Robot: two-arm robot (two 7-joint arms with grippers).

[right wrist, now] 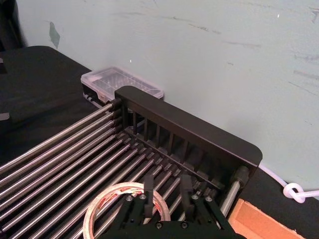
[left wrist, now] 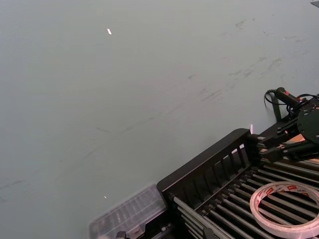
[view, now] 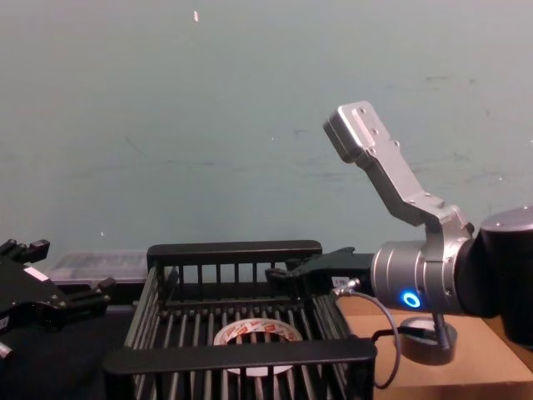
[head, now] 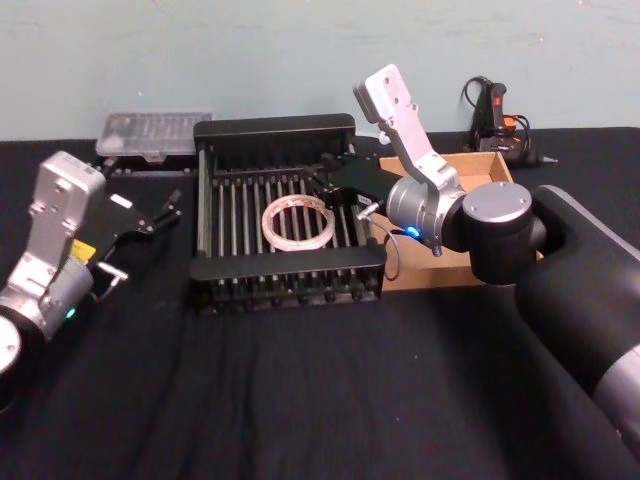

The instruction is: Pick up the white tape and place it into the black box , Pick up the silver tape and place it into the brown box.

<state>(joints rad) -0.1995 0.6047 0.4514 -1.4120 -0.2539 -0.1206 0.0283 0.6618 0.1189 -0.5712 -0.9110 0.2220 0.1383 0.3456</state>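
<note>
We see the left gripper [head: 165, 212] parked beside the black box [head: 288, 268], jaws apart. The white tape [head: 297, 222] lies flat on the box's bars. Over the far right rim, the right gripper [head: 335, 172] hangs empty, fingers spread, the brown box [head: 490, 165] beyond.

This looks like a robotics lab or workshop bench. A table draped in black cloth [head: 300, 400] stands against a bare, scuffed pale blue-green wall [view: 208, 125]. At the far edge lie a clear plastic parts case [head: 155, 135] on the left and a black and orange glue gun [head: 500, 120] with its cord on the right, workshop tools rather than household goods.
</note>
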